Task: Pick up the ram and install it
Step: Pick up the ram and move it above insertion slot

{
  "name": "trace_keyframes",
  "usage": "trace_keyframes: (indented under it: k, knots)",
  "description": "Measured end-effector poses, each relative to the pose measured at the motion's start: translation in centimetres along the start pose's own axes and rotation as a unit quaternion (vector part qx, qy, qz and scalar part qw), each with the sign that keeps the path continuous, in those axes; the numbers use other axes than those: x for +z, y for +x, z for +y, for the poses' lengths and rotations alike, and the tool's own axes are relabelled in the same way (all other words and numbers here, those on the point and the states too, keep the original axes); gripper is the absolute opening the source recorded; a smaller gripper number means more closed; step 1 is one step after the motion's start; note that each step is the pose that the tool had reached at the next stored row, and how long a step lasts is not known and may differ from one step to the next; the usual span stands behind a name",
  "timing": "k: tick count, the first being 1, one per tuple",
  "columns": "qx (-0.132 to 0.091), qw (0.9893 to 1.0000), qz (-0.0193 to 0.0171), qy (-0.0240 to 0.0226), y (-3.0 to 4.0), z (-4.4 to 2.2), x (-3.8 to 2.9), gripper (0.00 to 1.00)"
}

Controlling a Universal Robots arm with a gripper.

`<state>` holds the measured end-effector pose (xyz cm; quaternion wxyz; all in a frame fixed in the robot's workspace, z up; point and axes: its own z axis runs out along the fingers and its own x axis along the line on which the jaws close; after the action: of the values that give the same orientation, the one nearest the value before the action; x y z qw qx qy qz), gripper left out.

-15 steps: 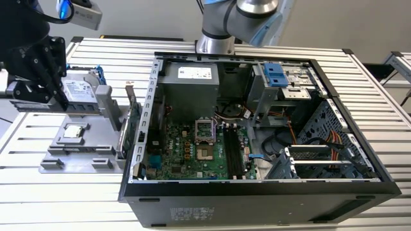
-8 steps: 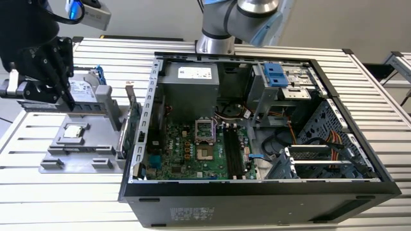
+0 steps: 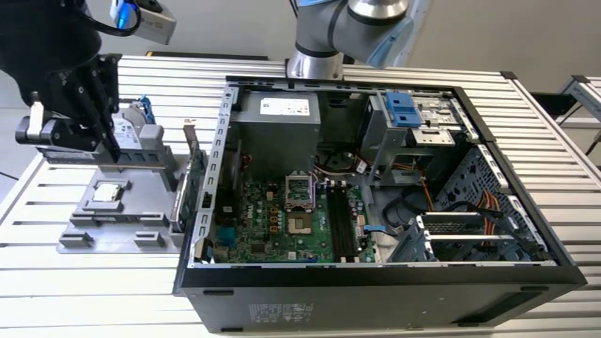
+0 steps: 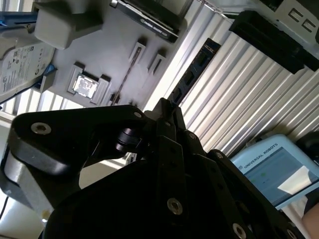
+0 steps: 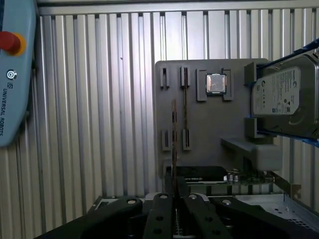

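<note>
A ribbed aluminium table (image 3: 75,282) carries an open computer case (image 3: 376,303) with its motherboard (image 3: 272,225) exposed. Toward the exterior view's left sits a gray parts holder (image 3: 112,236). The gripper (image 5: 175,188) hangs over that holder, well apart from the case. Its black fingers are clenched on the ram (image 5: 174,144), which is seen edge-on in the first wrist view and sticks out from the fingertips over the holder's slots. A CPU (image 5: 215,83) and a hard drive (image 5: 284,97) rest on the holder nearby.
</note>
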<state>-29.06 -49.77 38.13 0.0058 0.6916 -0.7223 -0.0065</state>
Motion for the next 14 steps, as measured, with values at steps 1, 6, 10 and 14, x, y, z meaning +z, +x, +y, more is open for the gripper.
trace_keyframes:
  k: [1, 6, 10, 14]
  knots:
    - [0.000, 1.0000, 0.0000, 0.0000, -0.01, -0.14, 0.00, 0.00]
    - [0.000, 1.0000, 0.0000, 0.0000, -0.03, -0.84, -0.02, 0.00]
    - [0.000, 1.0000, 0.0000, 0.0000, -0.06, -1.42, -0.02, 0.00]
    - [0.000, 1.0000, 0.0000, 0.0000, -0.09, -2.00, -0.03, 0.00]
